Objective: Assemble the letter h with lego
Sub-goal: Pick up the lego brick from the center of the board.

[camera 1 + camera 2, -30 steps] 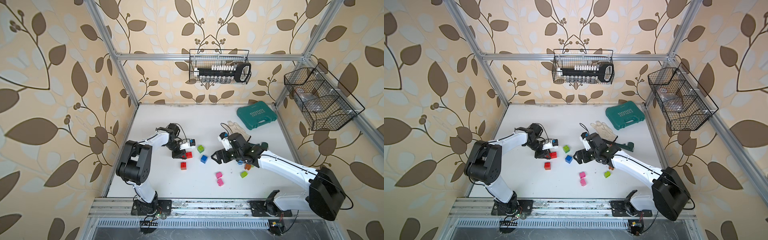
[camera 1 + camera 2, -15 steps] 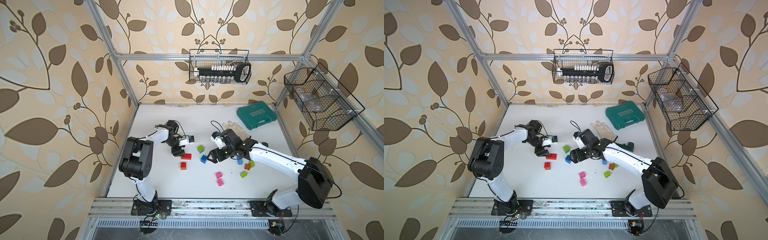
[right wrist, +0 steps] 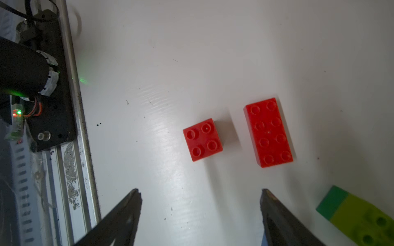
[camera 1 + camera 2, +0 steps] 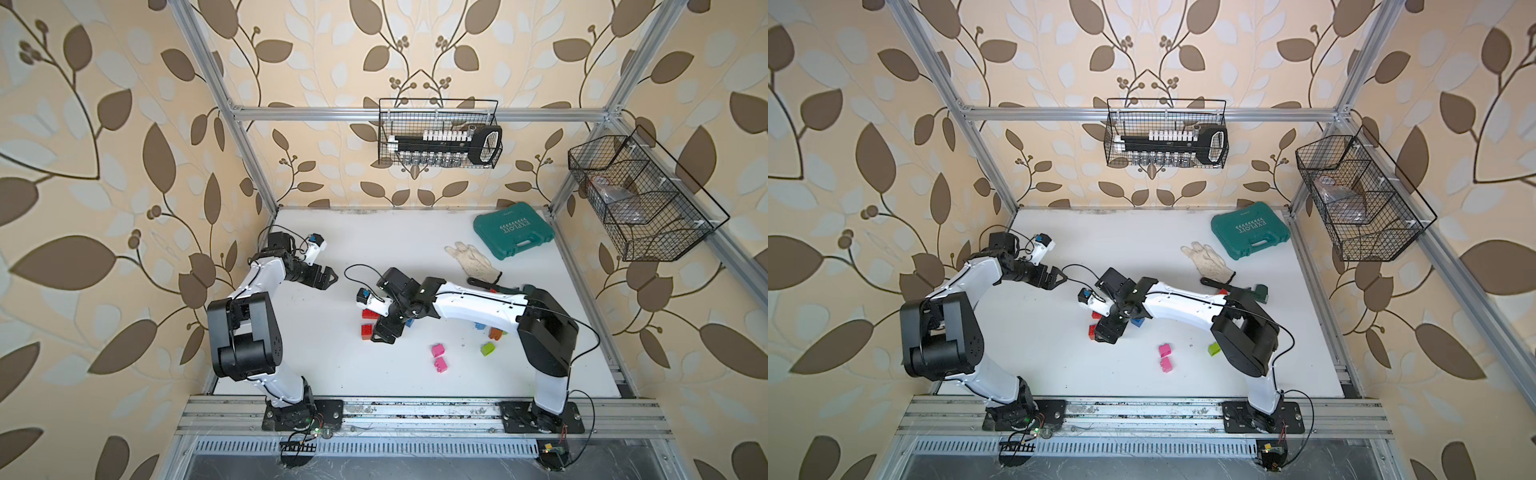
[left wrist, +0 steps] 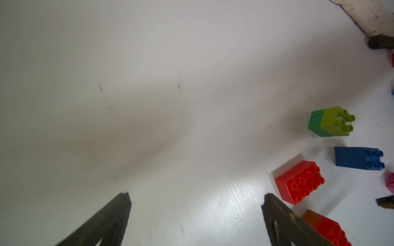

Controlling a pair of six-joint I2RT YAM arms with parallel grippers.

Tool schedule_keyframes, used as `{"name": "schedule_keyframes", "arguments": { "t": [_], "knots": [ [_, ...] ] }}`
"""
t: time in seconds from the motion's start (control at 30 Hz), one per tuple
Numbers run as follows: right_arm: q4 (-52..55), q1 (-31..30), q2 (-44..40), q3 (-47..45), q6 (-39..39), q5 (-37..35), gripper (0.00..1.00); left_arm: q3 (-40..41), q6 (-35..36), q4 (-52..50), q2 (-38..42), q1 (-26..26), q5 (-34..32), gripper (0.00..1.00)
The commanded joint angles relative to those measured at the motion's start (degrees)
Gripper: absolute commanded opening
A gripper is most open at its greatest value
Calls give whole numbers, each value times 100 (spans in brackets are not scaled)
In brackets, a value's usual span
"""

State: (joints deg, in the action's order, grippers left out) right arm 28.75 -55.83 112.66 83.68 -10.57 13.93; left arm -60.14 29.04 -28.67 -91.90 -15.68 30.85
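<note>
Two red lego bricks lie studs up mid-table: a long one [image 3: 268,132] [image 4: 369,313] and a small square one [image 3: 202,139] [image 4: 366,331]. My right gripper [image 3: 200,191] [image 4: 384,334] hovers open just over them, holding nothing. A green-and-lime pair [image 3: 351,215] [image 5: 329,121] and a blue pair [image 5: 358,158] [image 4: 409,322] stand upright beside them. Two pink bricks [image 4: 438,350], a lime one [image 4: 488,348] and an orange one [image 4: 495,333] lie further right. My left gripper [image 5: 196,197] [image 4: 328,276] stands open and empty, back-left of the red bricks.
A white glove [image 4: 471,259] and a teal case [image 4: 513,235] lie at the back right, with a dark tool [image 4: 482,282] beside the right arm. Wire baskets [image 4: 438,133] hang on the walls. The front rail [image 3: 72,127] runs near the right gripper.
My left gripper has opened and drawn back from the red bricks toward the back left. The right arm has swung left until its gripper hangs over those bricks.
</note>
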Motion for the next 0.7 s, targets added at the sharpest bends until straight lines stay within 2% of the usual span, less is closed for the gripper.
{"name": "schedule_keyframes", "arguments": {
  "t": [0.0, 0.13, 0.3, 0.5, 0.67],
  "knots": [
    [276, -57, 310, 424, -619, 132, 80, 460, -931, 703, 446, -113, -254, 99],
    [361, -100, 666, 732, -628, -9, 71, 1027, -919, 1269, 721, -117, -270, 99],
    [517, -197, 1114, 1175, -589, -156, 61, 1277, -1110, 1611, 885, -119, -671, 99],
    [533, -244, 1390, 1289, -648, -410, 57, 1325, -1127, 1640, 1051, -124, -745, 99],
    [403, -236, 1390, 1162, -553, -592, 42, 1268, -1120, 1610, 990, -119, -730, 99]
  ]
}}
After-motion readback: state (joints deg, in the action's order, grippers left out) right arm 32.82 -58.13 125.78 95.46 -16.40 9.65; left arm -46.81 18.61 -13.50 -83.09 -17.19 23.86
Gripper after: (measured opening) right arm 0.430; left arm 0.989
